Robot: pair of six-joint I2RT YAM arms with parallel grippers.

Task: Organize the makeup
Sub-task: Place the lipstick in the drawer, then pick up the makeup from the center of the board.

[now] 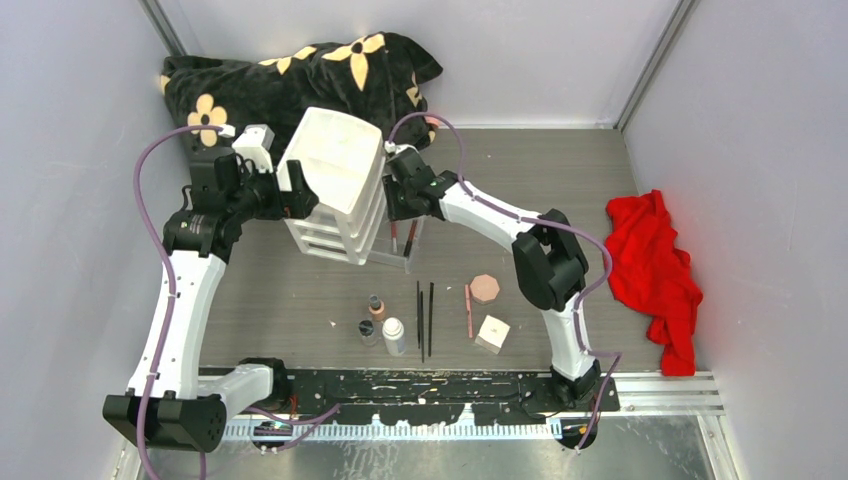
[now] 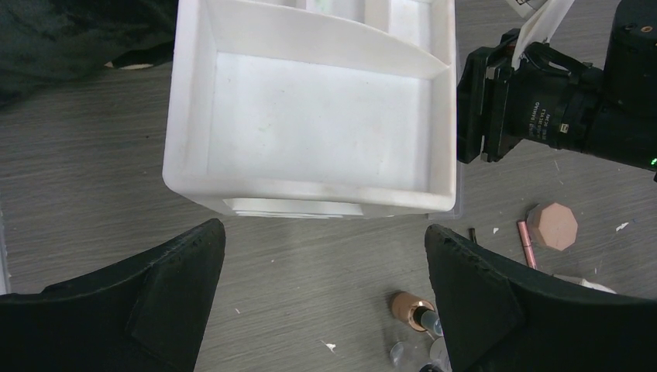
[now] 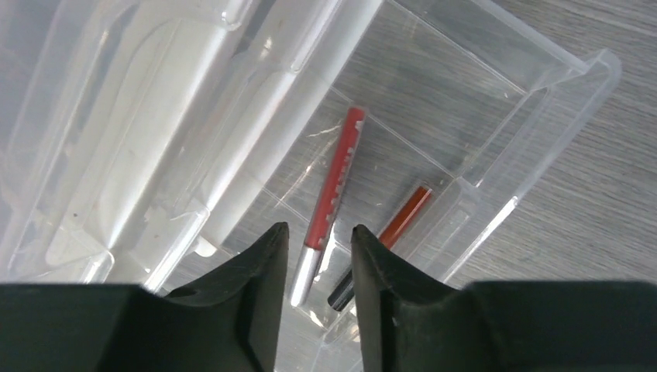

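Observation:
My right gripper [image 3: 319, 232] is open above a clear drawer [image 3: 527, 132] pulled out of the white drawer box [image 1: 335, 180]. A red stick with a silver end [image 3: 333, 182] lies in the drawer below the gap between its fingers. A red and black stick [image 3: 391, 232] lies beside it. My left gripper [image 2: 325, 232] is wide open and empty at the box's left side. On the table lie a tan bottle [image 1: 376, 306], a white bottle [image 1: 394, 337], a clear jar [image 1: 368, 331], three black sticks [image 1: 425, 318], a pink stick [image 1: 469, 310], an octagonal compact [image 1: 485, 288] and a white cube [image 1: 492, 333].
A red cloth [image 1: 655, 270] lies at the right. A black flowered pillow [image 1: 300, 75] fills the far left corner behind the box. Grey walls close in on the left and right. The right arm's wrist camera [image 2: 542, 116] sits just right of the box.

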